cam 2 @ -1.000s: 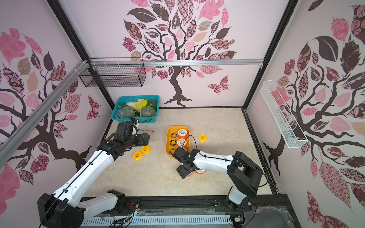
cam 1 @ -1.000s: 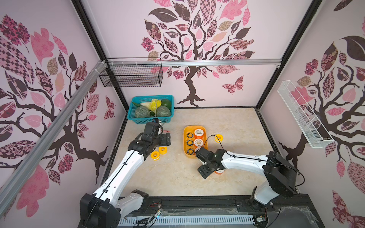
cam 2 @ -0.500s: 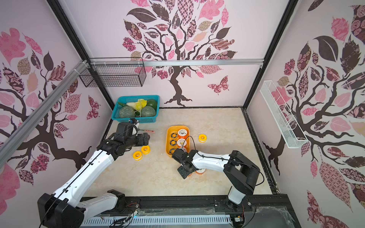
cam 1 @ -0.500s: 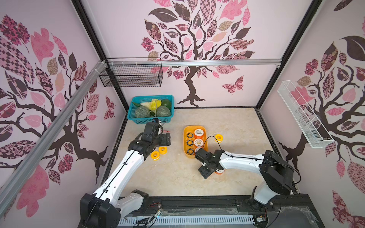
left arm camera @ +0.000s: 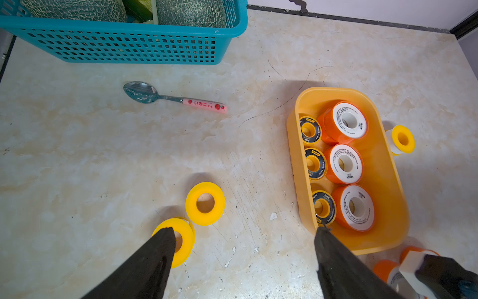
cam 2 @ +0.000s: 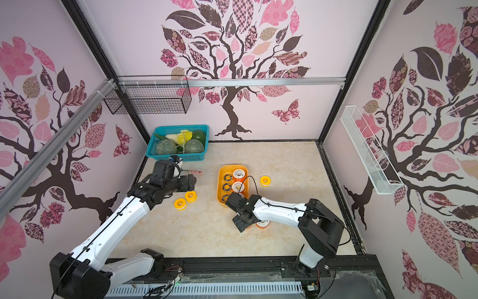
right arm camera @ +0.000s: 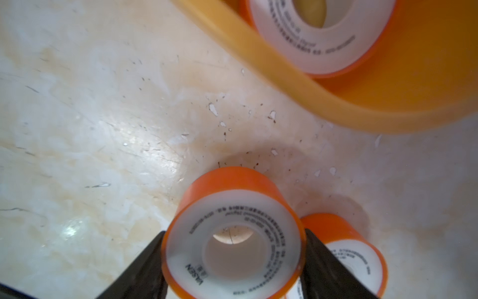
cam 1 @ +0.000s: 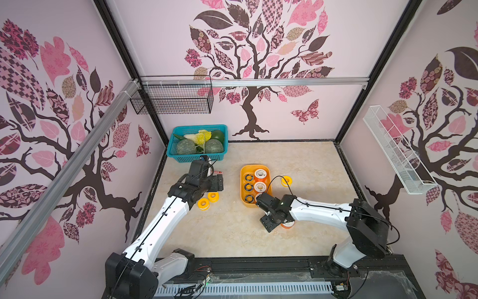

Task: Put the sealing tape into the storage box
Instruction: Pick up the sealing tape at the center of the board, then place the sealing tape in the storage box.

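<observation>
Right gripper [right arm camera: 234,233] is clamping an orange-rimmed spool [right arm camera: 232,191].
It is working at 5 o'clock of the storage box [cam 1: 254,166]; left gripper [left arm camera: 244,229] is hovering at 9 o'clock, jaws apart.

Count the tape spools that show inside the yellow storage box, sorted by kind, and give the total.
Orange-rimmed, white-faced spools: 3
Small black-faced yellow spools: 3
Plain yellow spools: 0 (the 3 in view lie outside it)
Total in the storage box: 6

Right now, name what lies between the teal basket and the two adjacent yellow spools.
A pink-handled spoon, lying on the table; the left wrist view shows it plainly.
</observation>
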Available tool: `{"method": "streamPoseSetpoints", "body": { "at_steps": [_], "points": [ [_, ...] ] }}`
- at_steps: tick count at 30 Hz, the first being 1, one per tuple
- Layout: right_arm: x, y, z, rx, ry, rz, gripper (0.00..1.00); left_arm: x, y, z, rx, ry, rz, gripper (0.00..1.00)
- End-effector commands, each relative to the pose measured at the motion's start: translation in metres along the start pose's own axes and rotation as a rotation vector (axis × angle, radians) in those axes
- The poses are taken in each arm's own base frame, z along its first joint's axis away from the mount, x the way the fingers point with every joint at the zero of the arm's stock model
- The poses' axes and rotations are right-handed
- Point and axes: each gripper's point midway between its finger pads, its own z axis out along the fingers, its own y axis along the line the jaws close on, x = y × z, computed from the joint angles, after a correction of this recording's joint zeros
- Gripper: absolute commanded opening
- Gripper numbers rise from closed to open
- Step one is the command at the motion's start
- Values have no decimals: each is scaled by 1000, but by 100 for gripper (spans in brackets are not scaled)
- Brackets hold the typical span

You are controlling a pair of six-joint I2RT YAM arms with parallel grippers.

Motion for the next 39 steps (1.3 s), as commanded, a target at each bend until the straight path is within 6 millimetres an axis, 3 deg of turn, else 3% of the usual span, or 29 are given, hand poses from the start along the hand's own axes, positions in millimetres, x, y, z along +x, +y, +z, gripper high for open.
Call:
{"method": "streamPoseSetpoints", "body": {
  "at_steps": [1,11,17,27,39],
  "points": [
    [-25,-1,-34,-78,-93,51,73,-6,2,-3,-7,-14,-8,89],
    [-72,-23,-84,-259,-212,164,73,-5,2,-2,-8,-9,-8,89],
    [-111,-39,-92,-306,-251,220,73,-5,2,-2,-10,-9,-8,89],
    [-158,-52,-63,-235,-209,230,72,-2,0,1,5,4,-16,89],
    [-165,-68,-23,-114,-103,205,72,-1,0,2,1,12,-12,89]
  ]
}}
